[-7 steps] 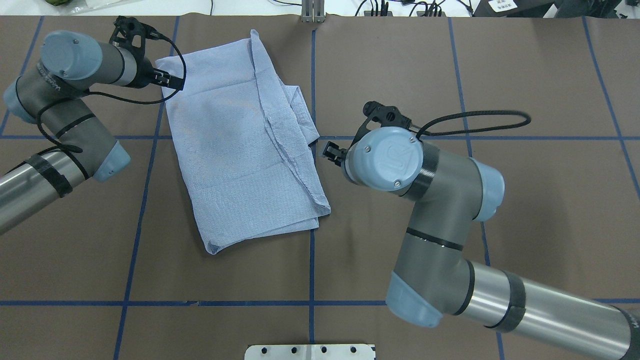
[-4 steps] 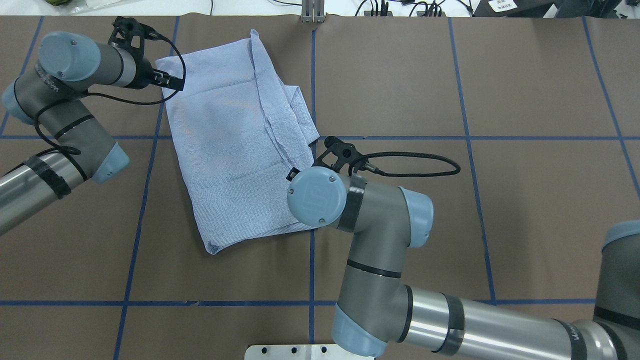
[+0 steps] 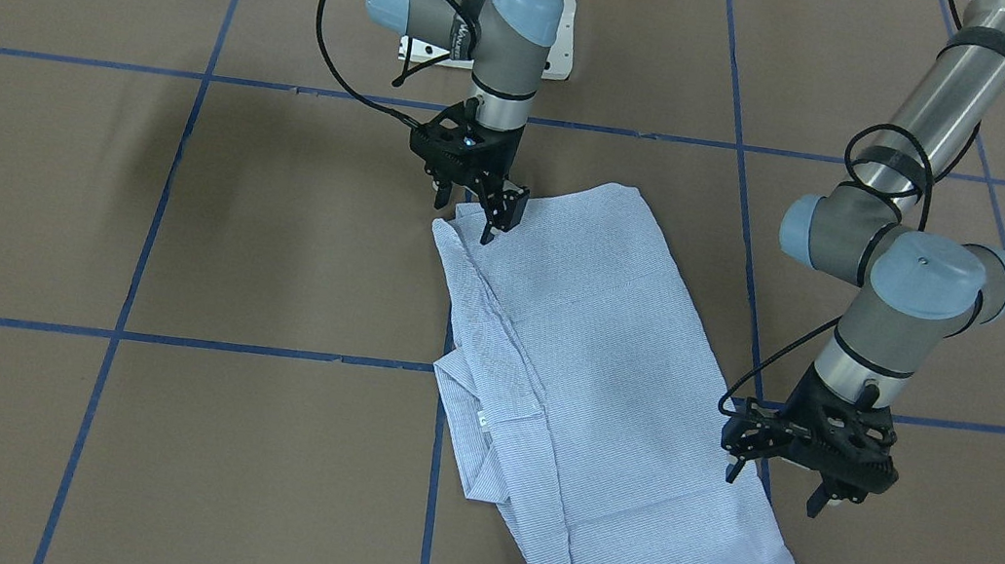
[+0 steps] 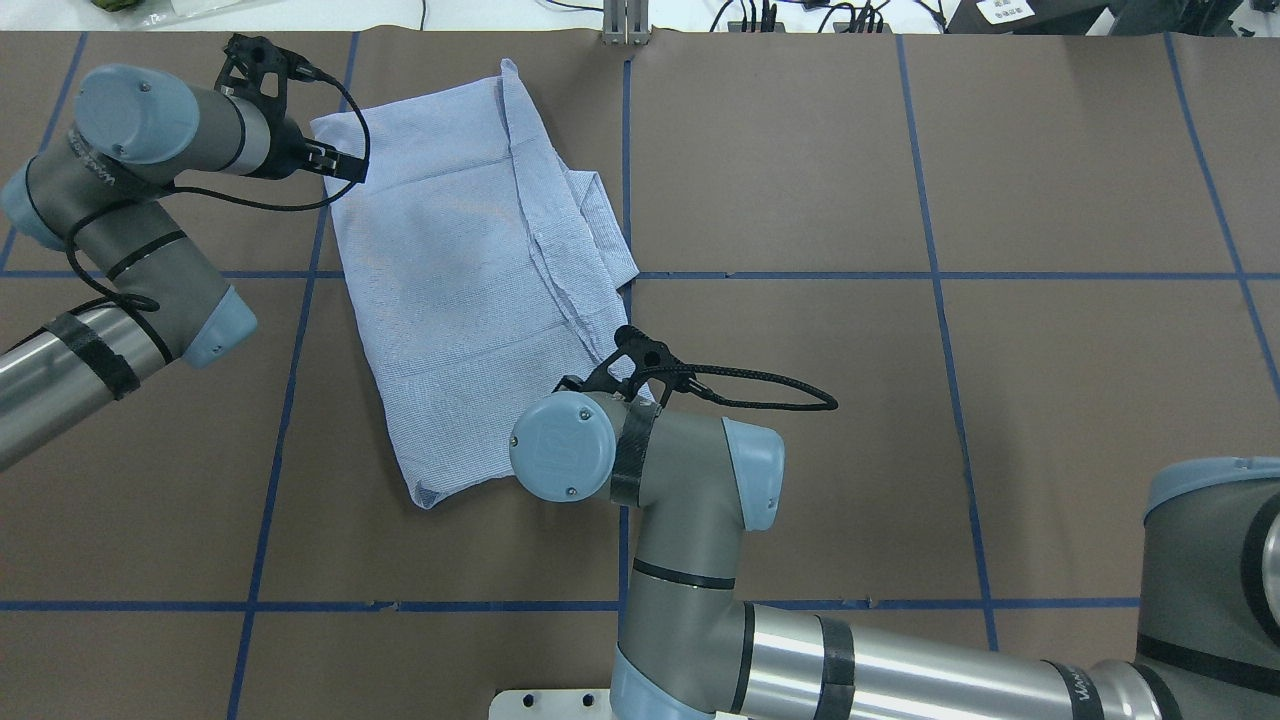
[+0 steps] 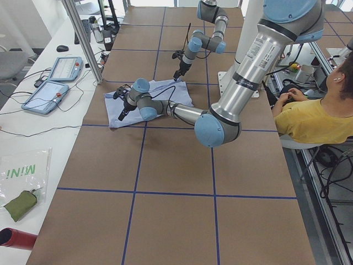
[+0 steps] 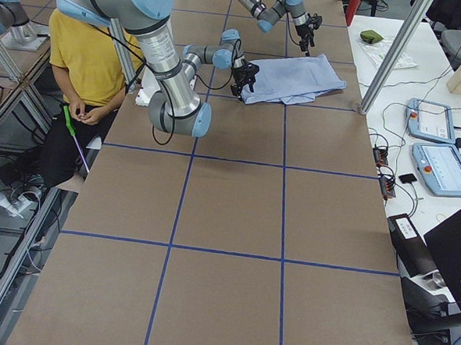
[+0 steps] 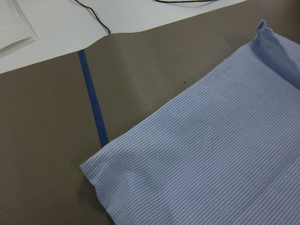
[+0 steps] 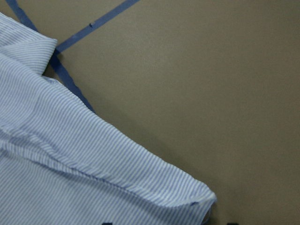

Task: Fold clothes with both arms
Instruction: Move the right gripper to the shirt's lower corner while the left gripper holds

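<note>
The striped shirt (image 4: 460,280) lies folded flat on the brown table, long axis running away from the robot; it also shows in the front-facing view (image 3: 606,385), with a small white label (image 3: 483,420) at its folded collar side. My left gripper (image 3: 773,489) is open and empty, low beside the shirt's far left corner (image 7: 108,164); it also shows in the overhead view (image 4: 345,165). My right gripper (image 3: 467,216) is open and empty, hovering over the shirt's near right corner (image 8: 197,199). In the overhead view my right wrist hides it.
Blue tape lines (image 4: 625,200) grid the brown table cover. A white base plate (image 4: 560,702) sits at the near edge, a metal post (image 4: 625,25) at the far edge. A seated person in yellow (image 5: 314,116) and tablets (image 5: 52,94) are off the table's sides.
My right arm has swung from beside the shirt's right edge toward the robot, down to the shirt's near right corner. My left arm has barely moved.
</note>
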`<action>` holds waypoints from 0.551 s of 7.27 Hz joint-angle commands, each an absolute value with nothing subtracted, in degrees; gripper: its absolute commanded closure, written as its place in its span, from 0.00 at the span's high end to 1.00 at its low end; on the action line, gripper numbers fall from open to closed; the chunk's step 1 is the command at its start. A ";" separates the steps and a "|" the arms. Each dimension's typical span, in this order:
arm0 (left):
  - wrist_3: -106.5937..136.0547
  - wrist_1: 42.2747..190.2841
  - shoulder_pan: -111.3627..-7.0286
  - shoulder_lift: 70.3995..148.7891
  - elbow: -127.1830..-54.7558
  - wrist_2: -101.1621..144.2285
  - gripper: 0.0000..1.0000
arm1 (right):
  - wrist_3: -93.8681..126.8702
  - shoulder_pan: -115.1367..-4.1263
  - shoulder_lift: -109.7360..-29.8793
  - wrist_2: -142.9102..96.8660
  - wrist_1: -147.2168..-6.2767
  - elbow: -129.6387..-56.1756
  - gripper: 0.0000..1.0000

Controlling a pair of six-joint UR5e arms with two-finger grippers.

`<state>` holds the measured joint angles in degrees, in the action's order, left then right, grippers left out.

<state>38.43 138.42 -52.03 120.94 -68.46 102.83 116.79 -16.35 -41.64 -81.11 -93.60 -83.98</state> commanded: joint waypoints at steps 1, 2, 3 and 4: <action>38.50 138.43 -52.03 120.85 -68.47 102.83 1.00 | 117.51 -15.56 -41.40 -81.04 -93.69 -83.58 0.68; 38.50 138.69 -51.94 120.15 -68.47 102.83 1.00 | 117.77 -15.47 -41.31 -81.04 -93.69 -83.67 0.49; 38.50 140.52 -51.94 119.54 -68.47 102.83 1.00 | 117.86 -15.47 -41.31 -81.04 -93.60 -83.67 0.17; 38.58 140.88 -51.86 119.27 -68.47 102.83 1.00 | 117.77 -15.47 -41.31 -81.04 -93.60 -83.67 0.00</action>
<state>38.52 139.97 -51.93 119.76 -68.47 102.83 117.76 -15.52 -41.34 -81.03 -93.64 -83.66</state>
